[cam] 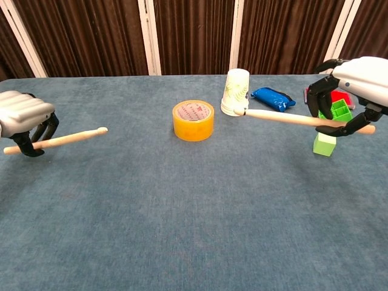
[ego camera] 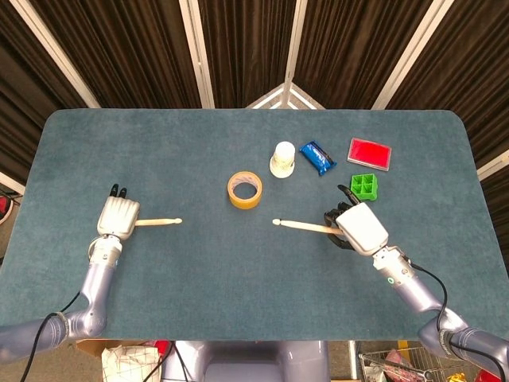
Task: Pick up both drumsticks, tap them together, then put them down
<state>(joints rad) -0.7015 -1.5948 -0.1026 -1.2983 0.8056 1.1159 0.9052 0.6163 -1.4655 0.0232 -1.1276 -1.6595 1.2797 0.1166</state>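
Observation:
My left hand (ego camera: 118, 216) (cam: 24, 119) grips one wooden drumstick (ego camera: 159, 222) (cam: 66, 138) near its butt, held above the table's left side with the tip pointing toward the middle. On the right, my right hand (ego camera: 359, 226) (cam: 354, 86) holds the other drumstick (ego camera: 304, 227) (cam: 285, 117), its tip pointing left toward the first one. The two tips are well apart, with a wide gap between them.
A yellow tape roll (ego camera: 245, 189) (cam: 193, 120) sits mid-table. Behind it stand a white paper cup (ego camera: 282, 159) (cam: 236, 91), a blue packet (ego camera: 317, 157) (cam: 272, 99), a red box (ego camera: 370, 153) and a green compartment tray (ego camera: 364, 186) (cam: 339, 111). A light green block (cam: 325, 144) lies under my right hand.

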